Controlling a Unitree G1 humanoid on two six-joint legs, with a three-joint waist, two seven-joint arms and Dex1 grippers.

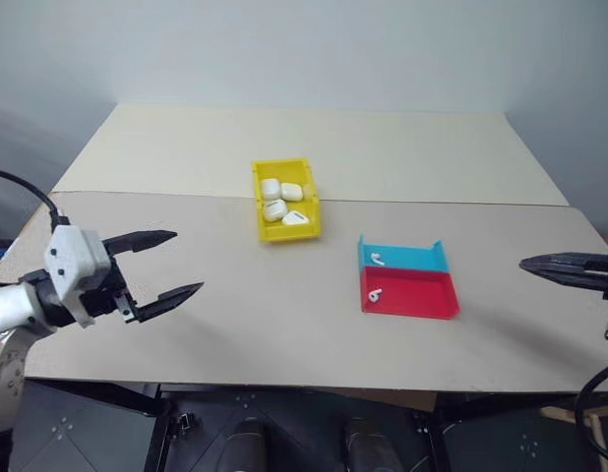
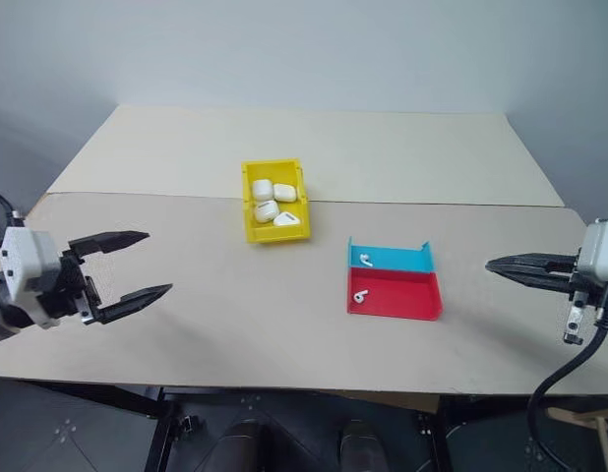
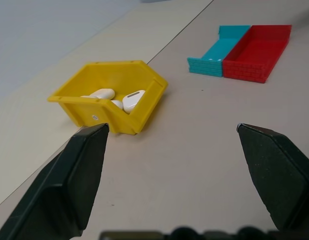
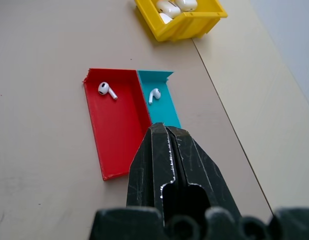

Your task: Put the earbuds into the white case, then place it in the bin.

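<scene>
The right gripper point(image 2: 496, 264), fingers pressed together, must spread before taking the earbuds point(image 4: 107, 90) in the tray point(image 4: 119, 145) just ahead — left gripper point(image 1: 176, 264) gapes wide, empty.

The bin point(image 1: 285, 200) just above the frame's centre is bright yellow, and the four cases point(image 1: 282, 203) in it are glossy white, one with a dark slot. The tray point(image 1: 406, 279) right of centre is half turquoise blue, half red, each half carrying one white earbud point(image 1: 374, 294). The table point(image 1: 284, 324) is plain pale beige. Both grippers, left point(image 1: 171, 265) and right point(image 2: 511, 267), have black fingers on white wrist housings.
</scene>
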